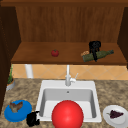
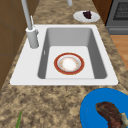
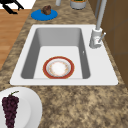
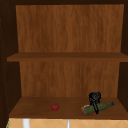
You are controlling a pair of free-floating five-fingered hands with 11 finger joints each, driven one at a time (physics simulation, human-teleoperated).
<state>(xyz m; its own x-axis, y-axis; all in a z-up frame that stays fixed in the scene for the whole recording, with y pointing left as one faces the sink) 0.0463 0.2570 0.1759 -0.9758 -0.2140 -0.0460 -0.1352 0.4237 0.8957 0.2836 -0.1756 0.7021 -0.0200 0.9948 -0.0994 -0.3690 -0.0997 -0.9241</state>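
The wooden cabinet shelf [image 1: 37, 56] carries a green bottle [image 1: 100, 55] lying on its side at the right end and a small red tomato [image 1: 55, 53] well apart to the left. The right robot hand [image 1: 94, 48] comes down on the bottle from above, fingers curled over its middle and clamped on it. To do this grasp well, the grip should stay centred on the body, since a lying bottle is likely to roll. The left robot hand [image 1: 33, 119] hangs at the worktop [image 1: 112, 92] edge, just beside the blue plate [image 1: 11, 115]; whether its fingers are apart cannot be told. The side views show a red-rimmed bowl [image 2: 69, 63] in the sink [image 2: 62, 27] as open, whereas in the front view a red ball hides it. The upper view shows a second shelf [image 4: 65, 57] above.
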